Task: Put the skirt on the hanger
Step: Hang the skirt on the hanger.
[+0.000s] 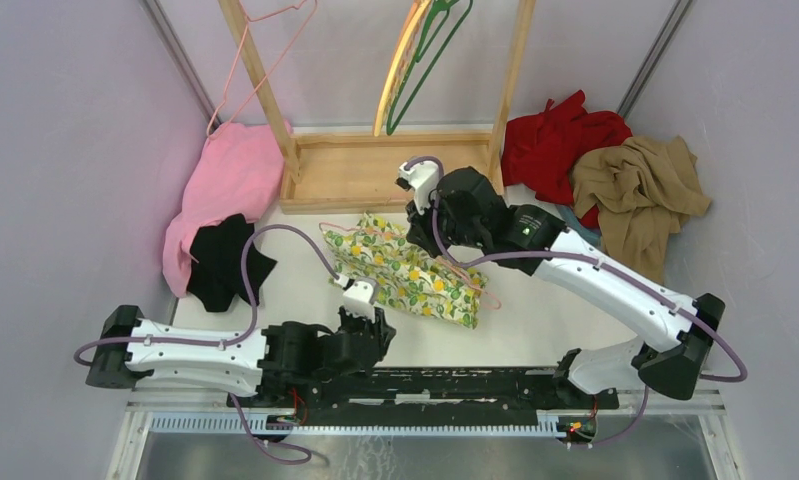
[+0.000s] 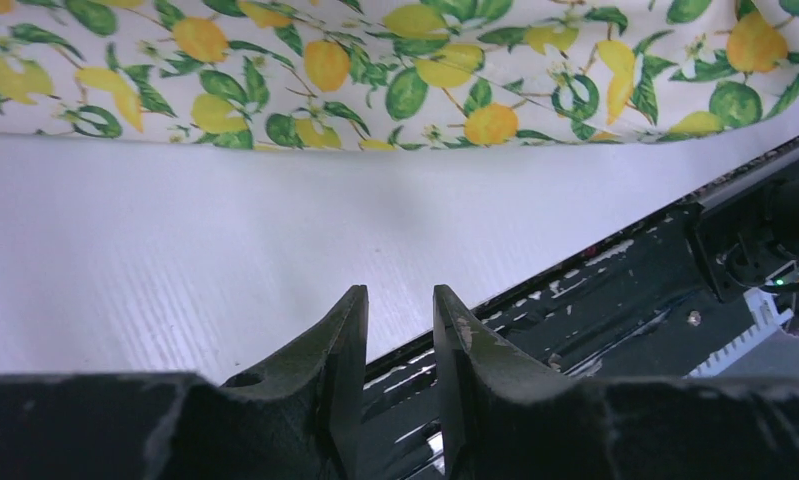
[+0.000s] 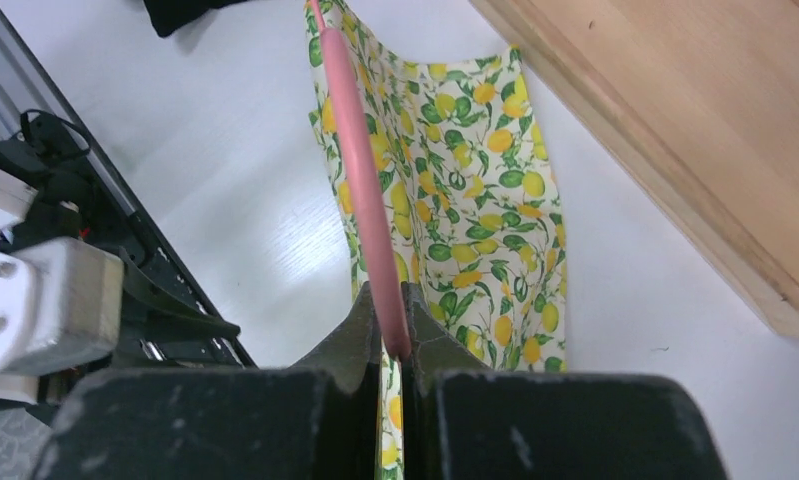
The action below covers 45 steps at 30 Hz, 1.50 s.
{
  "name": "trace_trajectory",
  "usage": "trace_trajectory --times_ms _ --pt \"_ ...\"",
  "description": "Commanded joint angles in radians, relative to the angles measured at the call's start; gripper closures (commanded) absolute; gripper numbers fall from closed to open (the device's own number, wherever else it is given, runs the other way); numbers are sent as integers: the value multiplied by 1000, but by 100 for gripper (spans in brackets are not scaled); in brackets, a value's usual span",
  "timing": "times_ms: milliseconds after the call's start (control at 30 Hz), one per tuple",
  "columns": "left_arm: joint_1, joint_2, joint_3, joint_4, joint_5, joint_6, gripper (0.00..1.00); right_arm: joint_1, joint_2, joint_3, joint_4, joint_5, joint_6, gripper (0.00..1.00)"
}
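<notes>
I count one wooden rack [image 1: 375, 172] and one skirt [image 1: 415, 272], cream with yellow lemons and green leaves, hanging above mid-table. My right gripper [image 3: 393, 335] clamps one pink hanger [image 3: 355, 170] at the skirt. My left gripper [image 2: 400, 330] stands narrowly parted and empty.

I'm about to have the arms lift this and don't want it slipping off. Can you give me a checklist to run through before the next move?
1. Right jaws clamped on the pink hanger: ok.
2. Left jaws empty: ok, they stand partly open over the bare table.
3. Left jaws clear of the lemon-print skirt: ok, its edge lies beyond them, untouched.
4. Hanger seated in the skirt: cannot tell. Pink wire shows at the skirt's ends in the top view, but the rest is covered.
5. Free spot on the wooden rack: cannot tell, its rail is out of view.
</notes>
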Motion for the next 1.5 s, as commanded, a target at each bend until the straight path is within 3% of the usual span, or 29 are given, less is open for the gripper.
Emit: trace_trajectory --times_ms 0,167,267,333,467,667,833,900,933,967,1267,1467 --pt "-5 -37 -48 -77 -85 -87 62 1 28 -80 34 16 7 99" --pt "-5 -23 -84 -83 -152 -126 60 -3 50 -56 19 9 17 99" --pt "-5 -62 -146 17 -149 -88 39 -6 69 63 -43 3 8 99" --pt "-5 -119 -203 127 -128 -43 34 -9 86 140 -91 -5 4 99" --pt "-5 -283 -298 265 -133 -3 31 -13 121 284 -168 -22 2 99" --pt "-5 -478 -389 302 -185 34 31 -25 124 436 -248 -21 -7 99" --pt "-5 -540 -502 543 -214 145 24 -37 130 486 -271 -30 -3 99" --pt "-5 -528 -537 662 -233 186 19 -36 126 491 -270 -33 1 99" --pt "-5 -514 -547 719 -253 207 5 -36 122 490 -270 -34 3 99" --pt "-5 -489 -544 743 -278 213 1 -36 117 491 -270 -35 5 99" --pt "3 -157 -388 896 -430 311 1 -36 98 502 -288 -43 11 99" --pt "29 -66 -362 888 -517 239 1 -36 84 499 -287 -46 14 99"
